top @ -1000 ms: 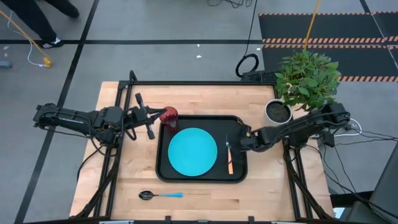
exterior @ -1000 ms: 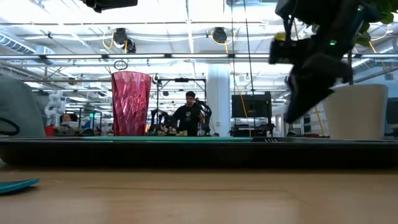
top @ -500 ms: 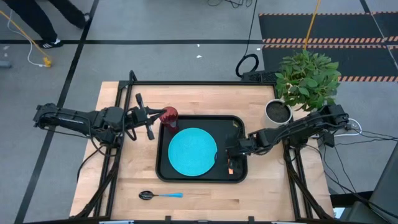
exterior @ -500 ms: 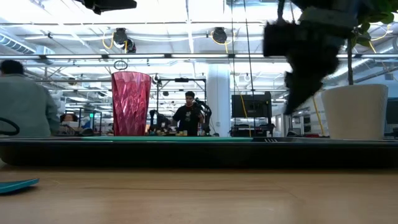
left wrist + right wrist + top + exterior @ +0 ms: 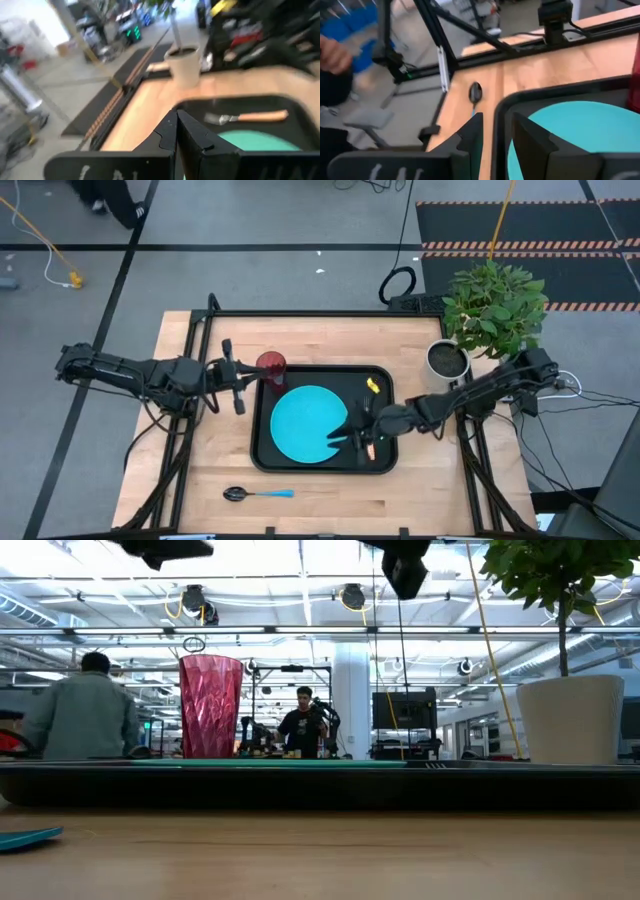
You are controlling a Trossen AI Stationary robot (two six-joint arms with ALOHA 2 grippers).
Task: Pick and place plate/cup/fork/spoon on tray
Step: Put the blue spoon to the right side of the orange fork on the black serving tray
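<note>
The black tray [image 5: 262,450] lies mid-table. The turquoise plate [image 5: 305,423] lies flat in it. The dark red cup [image 5: 270,364] stands upright in the tray's far left corner and also shows in the low view [image 5: 211,707]. The orange-handled fork [image 5: 250,117] lies in the tray's right part, partly under my right arm [image 5: 371,449]. The blue-handled spoon [image 5: 258,494] lies on the table near the front edge. My right gripper [image 5: 497,137] is open and empty above the plate's right edge [image 5: 345,435]. My left gripper [image 5: 176,137] is shut and empty just left of the cup [image 5: 248,375].
A white pot [image 5: 447,360] with a green plant [image 5: 495,305] stands at the table's far right corner. Bare wood lies left of the tray and along the front edge. People show in the room beyond the table [image 5: 82,715].
My right gripper has gone from the tray's right edge toward the table's left and near edges, passing over the fork to the plate's right edge, and has risen in the low view. The fork, plate, cup and spoon have stayed in place.
</note>
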